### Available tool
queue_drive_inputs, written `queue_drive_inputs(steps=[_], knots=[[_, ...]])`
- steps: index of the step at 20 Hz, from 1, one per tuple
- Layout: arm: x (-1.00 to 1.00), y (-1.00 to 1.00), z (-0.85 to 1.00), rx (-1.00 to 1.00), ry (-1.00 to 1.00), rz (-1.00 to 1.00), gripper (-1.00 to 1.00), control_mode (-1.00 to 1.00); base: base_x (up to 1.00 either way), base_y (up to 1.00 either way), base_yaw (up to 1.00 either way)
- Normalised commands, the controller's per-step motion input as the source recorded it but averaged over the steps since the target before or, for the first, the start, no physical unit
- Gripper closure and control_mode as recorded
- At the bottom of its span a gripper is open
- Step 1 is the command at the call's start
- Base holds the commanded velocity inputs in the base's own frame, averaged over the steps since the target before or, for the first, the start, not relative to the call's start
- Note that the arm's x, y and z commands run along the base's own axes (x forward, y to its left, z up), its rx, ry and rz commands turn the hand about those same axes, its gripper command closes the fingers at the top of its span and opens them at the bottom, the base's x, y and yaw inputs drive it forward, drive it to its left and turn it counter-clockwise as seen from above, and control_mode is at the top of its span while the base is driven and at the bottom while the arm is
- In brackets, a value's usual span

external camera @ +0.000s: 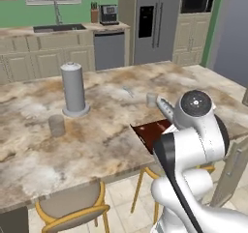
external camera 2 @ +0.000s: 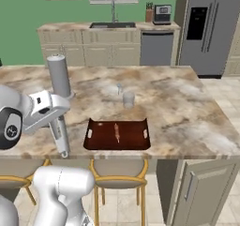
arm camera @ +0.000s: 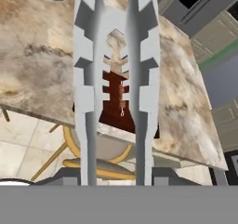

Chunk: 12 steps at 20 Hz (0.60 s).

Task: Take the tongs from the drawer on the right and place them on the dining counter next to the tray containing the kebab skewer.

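Tongs (arm camera: 116,79) fill the hand view: two grey arms with ridged, scalloped inner edges run away from the camera, clenched between the gripper (arm camera: 116,183) fingers at their near end. Right base view: tongs (external camera 2: 60,136) hang tip-down from the gripper (external camera 2: 51,109), just off the near edge of the dining counter (external camera 2: 187,108), to the left of the tray. Whether the tip touches the edge, I cannot tell. Tray (external camera 2: 117,135), dark brown, lies at the near edge of the counter, handle slots at both ends, kebab skewer (external camera 2: 116,132) lying along its middle. Small grey cup (external camera 2: 128,99) stands just behind the tray. Tall grey cylinder (external camera: 73,89) stands farther left on the counter. Yellow-framed stool (external camera 2: 117,178) sits below the tray edge.
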Motion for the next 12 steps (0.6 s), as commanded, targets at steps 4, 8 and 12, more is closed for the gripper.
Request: queue_drive_inputs(steps=[4,8,12], knots=[[0.0,0.0,0.0,0.0,0.0,0.0,1.0,1.0,1.0,1.0,-0.22],[0.0,0.0,0.0,0.0,0.0,0.0,1.0,1.0,0.81,0.37,-0.24],[0.36,0.14,0.0,0.31,0.1,-0.05,1.0,-1.0,0.14,0.01,-0.04]])
